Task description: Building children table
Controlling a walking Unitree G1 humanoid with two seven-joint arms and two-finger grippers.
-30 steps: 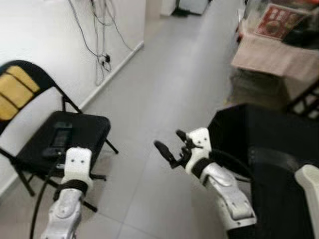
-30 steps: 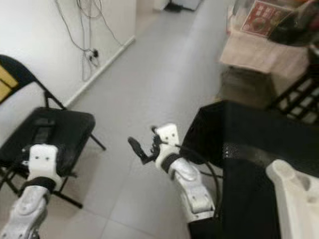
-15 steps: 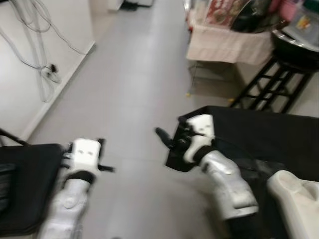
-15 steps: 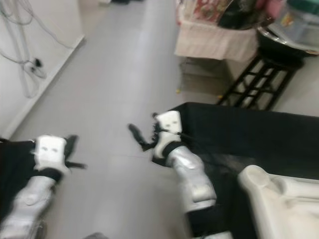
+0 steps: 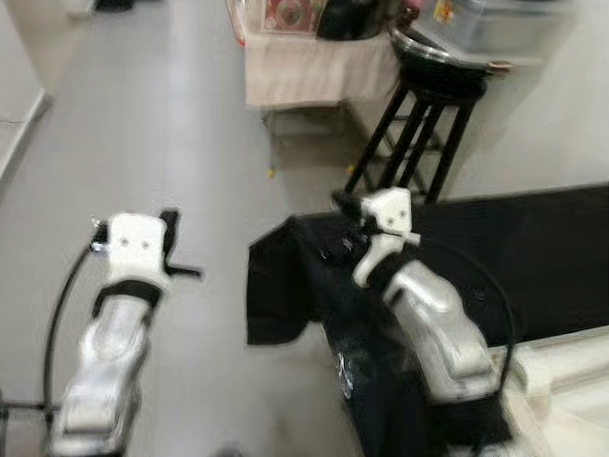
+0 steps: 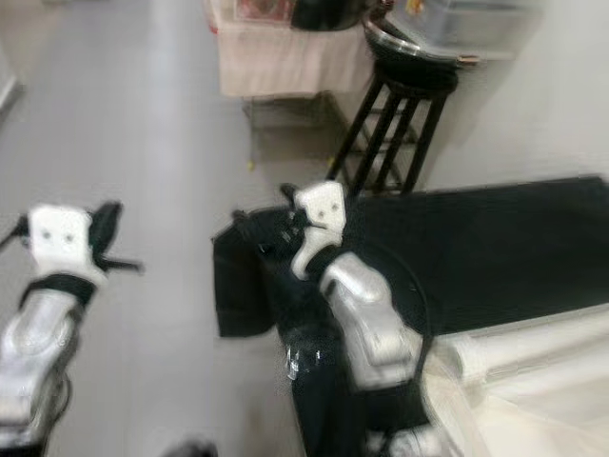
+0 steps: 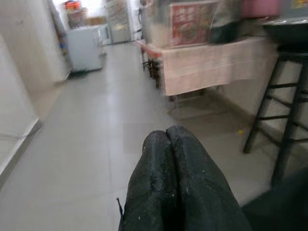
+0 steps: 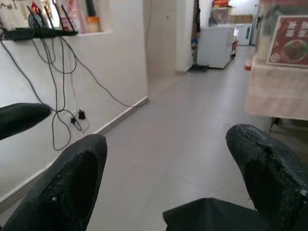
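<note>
You have two grippers up. Your left gripper (image 7: 173, 183) hangs over the grey tiled floor (image 5: 190, 114), its fingers (image 7: 154, 187) pressed together on nothing. Your right gripper (image 8: 168, 192) reaches over the corner of one black cloth-covered worktop (image 5: 533, 257), fingers (image 8: 72, 183) spread wide, empty. One cream-white moulded table part (image 5: 561, 381) lies on the cloth near your right arm. One black wooden stool (image 5: 423, 124) stands beyond.

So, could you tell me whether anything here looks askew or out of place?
The black cloth hangs unevenly: one corner droops loose toward the floor beside the right gripper. Nothing looks spilled or broken. The left gripper hangs shut over bare floor.
</note>
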